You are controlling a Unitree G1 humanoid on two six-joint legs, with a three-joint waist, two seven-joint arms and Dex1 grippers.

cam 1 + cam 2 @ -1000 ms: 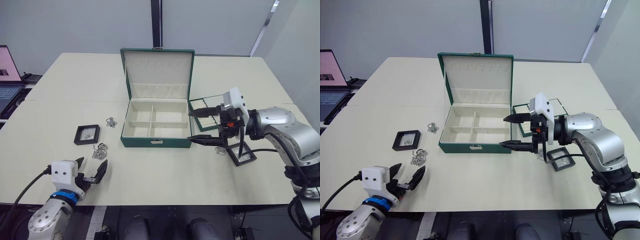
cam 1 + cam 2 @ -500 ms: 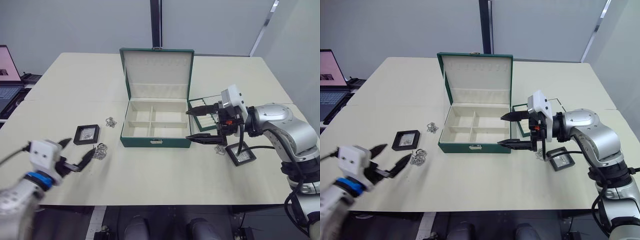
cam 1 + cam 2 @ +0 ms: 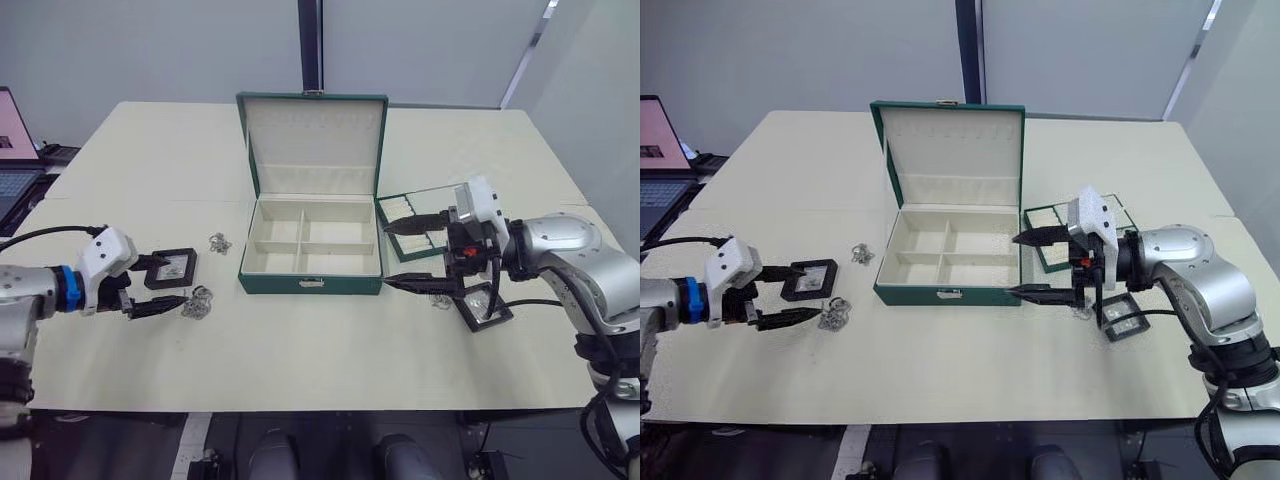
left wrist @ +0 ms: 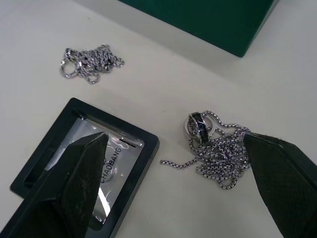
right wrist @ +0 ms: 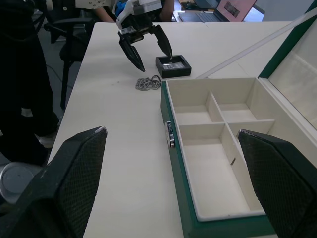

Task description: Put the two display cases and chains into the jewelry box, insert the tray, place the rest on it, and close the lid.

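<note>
Lying near the middle of the counter (image 3: pixel 300 350), the jewelry box (image 3: pixel 310 250) has its long side running from my left to my right, its clasp facing me and its lid (image 3: pixel 313 132) standing upright at the far side. My left tool (image 3: pixel 158 287) is wide open, low over the counter, pointing to the right, one finger over a display case (image 3: pixel 171 268) and the other near a chain (image 3: pixel 198 301). A second chain (image 3: pixel 220 242) lies just beyond. My right tool (image 3: pixel 408 256) is also wide open, pointing left at the box's right end. Behind it lies the tray (image 3: pixel 413 223), and the other display case (image 3: pixel 484 305) is just beside my right arm.
</note>
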